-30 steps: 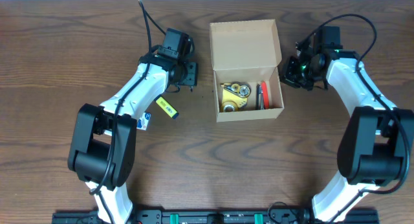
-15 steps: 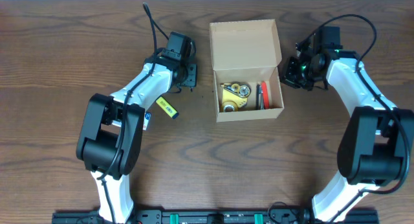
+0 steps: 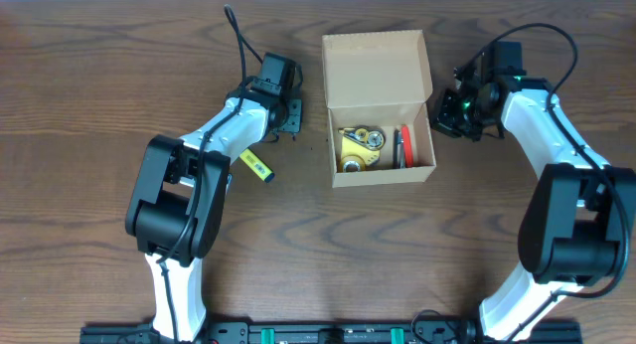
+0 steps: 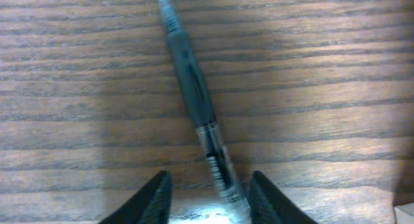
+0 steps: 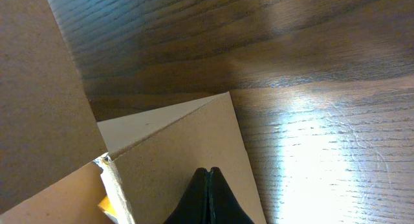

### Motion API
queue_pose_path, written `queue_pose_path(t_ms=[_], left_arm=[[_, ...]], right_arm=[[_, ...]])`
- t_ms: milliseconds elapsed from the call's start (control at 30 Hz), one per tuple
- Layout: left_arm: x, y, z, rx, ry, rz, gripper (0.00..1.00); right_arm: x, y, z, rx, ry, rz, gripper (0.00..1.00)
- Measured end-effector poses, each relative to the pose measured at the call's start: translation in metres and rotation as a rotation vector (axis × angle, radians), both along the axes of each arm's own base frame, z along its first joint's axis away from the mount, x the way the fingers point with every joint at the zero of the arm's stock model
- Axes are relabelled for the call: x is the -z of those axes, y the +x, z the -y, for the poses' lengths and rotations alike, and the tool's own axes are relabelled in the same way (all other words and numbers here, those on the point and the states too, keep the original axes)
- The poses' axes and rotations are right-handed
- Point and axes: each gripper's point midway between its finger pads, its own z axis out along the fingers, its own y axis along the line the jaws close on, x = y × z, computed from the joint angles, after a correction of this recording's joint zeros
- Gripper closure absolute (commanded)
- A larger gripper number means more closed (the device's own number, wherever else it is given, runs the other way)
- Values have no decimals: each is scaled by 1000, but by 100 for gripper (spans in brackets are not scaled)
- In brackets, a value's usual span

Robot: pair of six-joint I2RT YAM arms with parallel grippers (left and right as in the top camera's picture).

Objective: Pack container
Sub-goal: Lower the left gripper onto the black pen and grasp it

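Pen (image 4: pixel 194 101) sits between left tool's (image 4: pixel 208 179) spread tips; pinch its middle straight before lifting to the container (image 3: pixel 376 66) at 3 o'clock. Right tool (image 5: pixel 208 182) is pressed together.

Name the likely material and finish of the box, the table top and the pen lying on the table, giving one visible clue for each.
Box: plain tan cardboard, matt; a creased flap and raw cut edges show.
Table top: wood or wood-look laminate, slightly glossy; dark grain with patches of glare.
Pen: probably plastic; dark matt grip section, then a clear printed barrel.
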Motion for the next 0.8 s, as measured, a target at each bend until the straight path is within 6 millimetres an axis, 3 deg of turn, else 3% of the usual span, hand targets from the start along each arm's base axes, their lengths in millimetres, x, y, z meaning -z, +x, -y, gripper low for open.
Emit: queue_pose_path(t_ms=[433, 800], left_arm=[[3, -4, -5, 47, 50, -10, 94], [1, -3, -10, 85, 112, 3, 94]], right_arm=[[0, 0, 0, 0, 0, 0, 98], [0, 0, 0, 0, 0, -1, 98]])
